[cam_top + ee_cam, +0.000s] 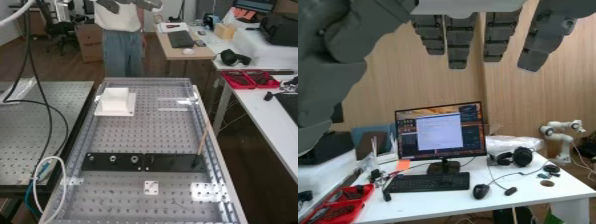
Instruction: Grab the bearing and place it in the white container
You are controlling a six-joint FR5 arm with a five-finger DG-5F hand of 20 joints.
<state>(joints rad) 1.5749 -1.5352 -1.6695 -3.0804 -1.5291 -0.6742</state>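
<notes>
At the top edge of the high view, the hand [148, 4] is raised far beyond the bench. Its dark grey fingers [459, 42] hang straight and spread in the wrist view, the thumb stands apart from them, and the hand [351, 30] is open with nothing held. Small metallic rings stand on the left black plate, among them a bearing-like ring [135, 159] and another ring [113, 158]; which one is the bearing I cannot tell. The white container [116, 99] sits on a white base at the bench's far left.
A second black plate [169, 162] carries an upright thin stick [202, 142] at its right. Nearer lies a small white plate [151, 188]. Cables hang along the left. Right of the bench, a desk bears a monitor [440, 131], a keyboard [428, 182] and red trays [341, 205].
</notes>
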